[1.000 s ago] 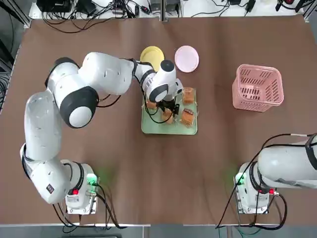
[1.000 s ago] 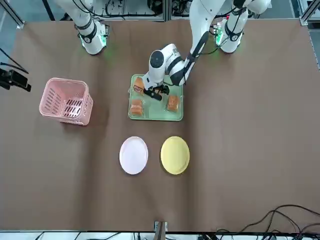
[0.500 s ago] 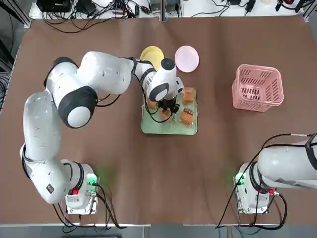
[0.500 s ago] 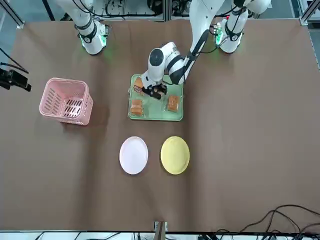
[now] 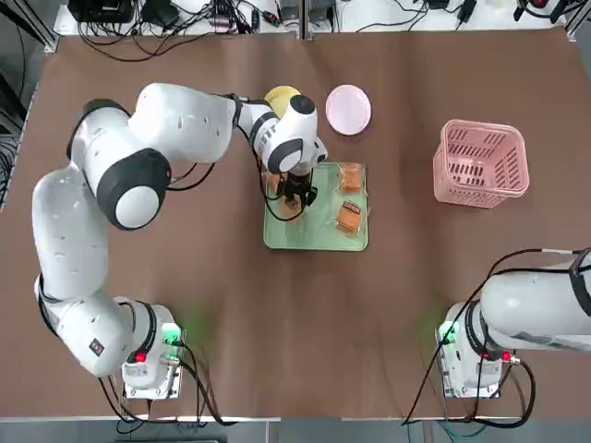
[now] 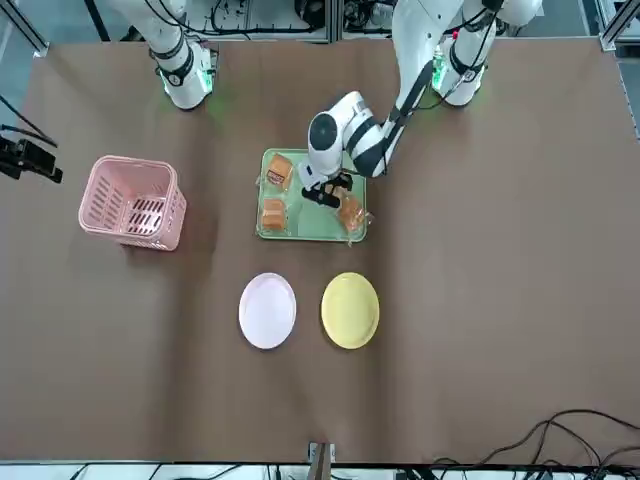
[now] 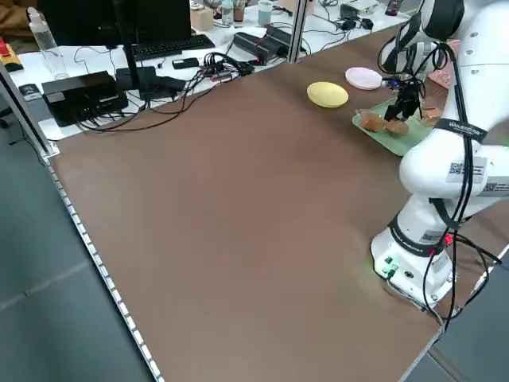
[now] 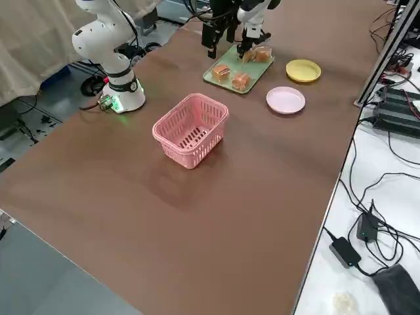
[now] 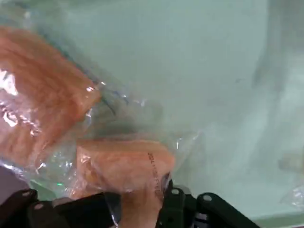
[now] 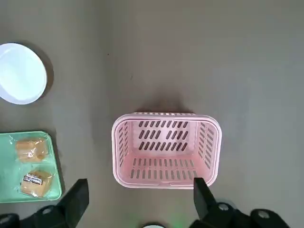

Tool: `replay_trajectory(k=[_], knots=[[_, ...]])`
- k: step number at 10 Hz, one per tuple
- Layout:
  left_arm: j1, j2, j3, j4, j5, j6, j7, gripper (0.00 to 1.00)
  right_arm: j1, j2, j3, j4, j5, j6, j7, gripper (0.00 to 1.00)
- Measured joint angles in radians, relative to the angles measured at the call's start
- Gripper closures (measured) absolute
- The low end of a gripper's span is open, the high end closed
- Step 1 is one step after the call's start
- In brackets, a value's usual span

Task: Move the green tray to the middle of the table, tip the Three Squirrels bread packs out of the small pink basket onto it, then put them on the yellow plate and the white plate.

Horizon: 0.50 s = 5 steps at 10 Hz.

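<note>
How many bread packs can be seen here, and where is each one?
4. Two bread packs lie on the green tray's right half, one lies on the tray at the left tool, and one rests at the tray's left edge, partly hidden by the arm.

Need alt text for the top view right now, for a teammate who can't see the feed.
The left tool is letting go of a bread pack on the green tray at the middle of the table; two more packs lie on the tray. The yellow plate and white plate sit beyond it, the empty pink basket off to the right.
</note>
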<state>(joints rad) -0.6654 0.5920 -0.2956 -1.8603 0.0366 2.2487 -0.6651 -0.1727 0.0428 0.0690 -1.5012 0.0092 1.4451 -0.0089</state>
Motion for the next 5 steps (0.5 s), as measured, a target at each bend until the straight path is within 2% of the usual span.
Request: replay_trajectory(k=[5], knots=[[0.03,-0.031,-0.029,-0.064,0.0,-0.003,-0.02,0.62,0.0,0.0,0.0,0.0,0.0,0.0,0.0,0.03]])
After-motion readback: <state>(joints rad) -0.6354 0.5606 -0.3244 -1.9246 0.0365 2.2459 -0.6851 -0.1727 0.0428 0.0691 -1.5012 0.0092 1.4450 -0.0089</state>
